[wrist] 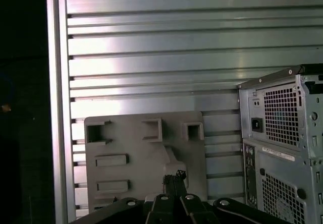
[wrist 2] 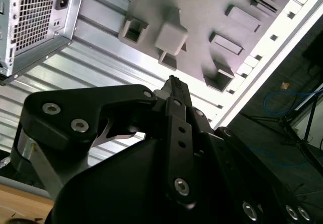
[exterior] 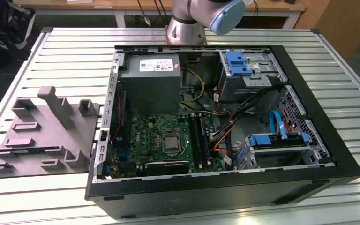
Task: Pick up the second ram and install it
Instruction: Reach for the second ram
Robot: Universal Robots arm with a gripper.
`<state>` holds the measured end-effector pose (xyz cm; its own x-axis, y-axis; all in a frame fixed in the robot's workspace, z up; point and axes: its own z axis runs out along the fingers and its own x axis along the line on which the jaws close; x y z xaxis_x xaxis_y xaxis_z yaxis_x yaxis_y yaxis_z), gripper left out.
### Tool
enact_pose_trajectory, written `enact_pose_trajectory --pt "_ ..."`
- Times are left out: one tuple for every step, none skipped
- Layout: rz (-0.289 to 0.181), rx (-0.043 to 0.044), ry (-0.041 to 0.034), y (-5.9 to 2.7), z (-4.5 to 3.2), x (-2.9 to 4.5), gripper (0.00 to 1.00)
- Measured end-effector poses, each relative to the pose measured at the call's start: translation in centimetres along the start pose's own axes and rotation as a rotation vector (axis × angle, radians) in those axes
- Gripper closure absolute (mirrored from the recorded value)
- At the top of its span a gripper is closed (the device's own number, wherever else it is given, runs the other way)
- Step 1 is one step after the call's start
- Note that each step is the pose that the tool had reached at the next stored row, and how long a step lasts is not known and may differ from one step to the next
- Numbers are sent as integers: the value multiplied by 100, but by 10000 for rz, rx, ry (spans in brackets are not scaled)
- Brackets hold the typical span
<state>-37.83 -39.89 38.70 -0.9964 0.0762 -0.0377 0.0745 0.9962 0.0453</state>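
Now, holder: grey plastic tray with upright blocks (wrist: pixel 131 146), near worktop (wrist: pixel 151 47) edge, likely staging parts for grasping.
End effector (wrist: pixel 174 177): hovering above it, fingers together, empty.

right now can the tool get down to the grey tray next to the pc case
Probably yes. In the first wrist view the tool points at the grey tray with only open air between them. The computer case stands beside the tray, clear of that path.
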Motion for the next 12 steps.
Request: enact_pose_trajectory --pt "0 0 0 -3 4 33 90" --pt "0 1 1 -5 8 61 90" --pt "0 0 0 -7 13 86 90" --pt "-1 0 0 -10 18 110 90" --pt "-1 0 -1 -13 24 134 90" --pt "0 0 0 -17 31 156 90" --pt "0 0 0 -20 37 174 90" --pt "0 1 1 -24 44 190 90" --pt "1 0 -1 -26 50 202 90" --pt "0 0 -1 -27 53 207 90" --pt "-1 2 -1 -28 53 209 90" --pt "-1 3 -1 -28 53 209 90"
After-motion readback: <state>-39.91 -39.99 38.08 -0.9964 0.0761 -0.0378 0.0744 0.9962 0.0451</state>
